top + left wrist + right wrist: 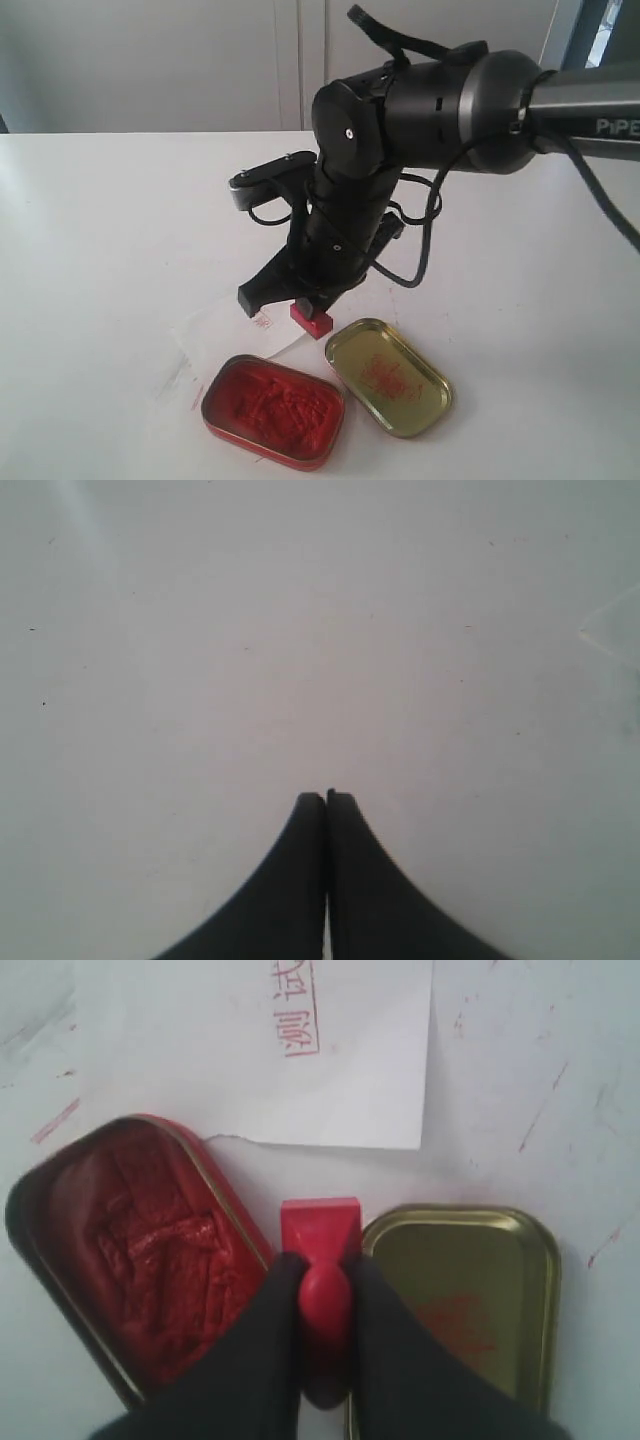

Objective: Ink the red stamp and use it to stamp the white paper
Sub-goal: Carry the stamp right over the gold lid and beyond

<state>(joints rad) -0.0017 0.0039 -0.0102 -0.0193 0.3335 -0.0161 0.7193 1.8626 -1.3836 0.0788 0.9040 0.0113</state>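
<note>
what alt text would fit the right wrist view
The right gripper clamps the red stamp by its knob, between an open tin of red ink paste and a gold lid. Beyond lies the white paper, bearing a red imprint.

red ink tin (pixel 255 443), gold lid (pixel 390 377), white table (pixel 100 250)

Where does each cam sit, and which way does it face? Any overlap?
Exterior: off-arm, looks across the table at right arm, red stamp, ink tin, gold lid, white paper.
Left wrist: on left arm, faces the table; shut left jaws show.
Right wrist: on right arm, looks down past right jaws shut on the stamp.
Shared: exterior and right wrist both show stamp, tin, lid, paper.
</note>
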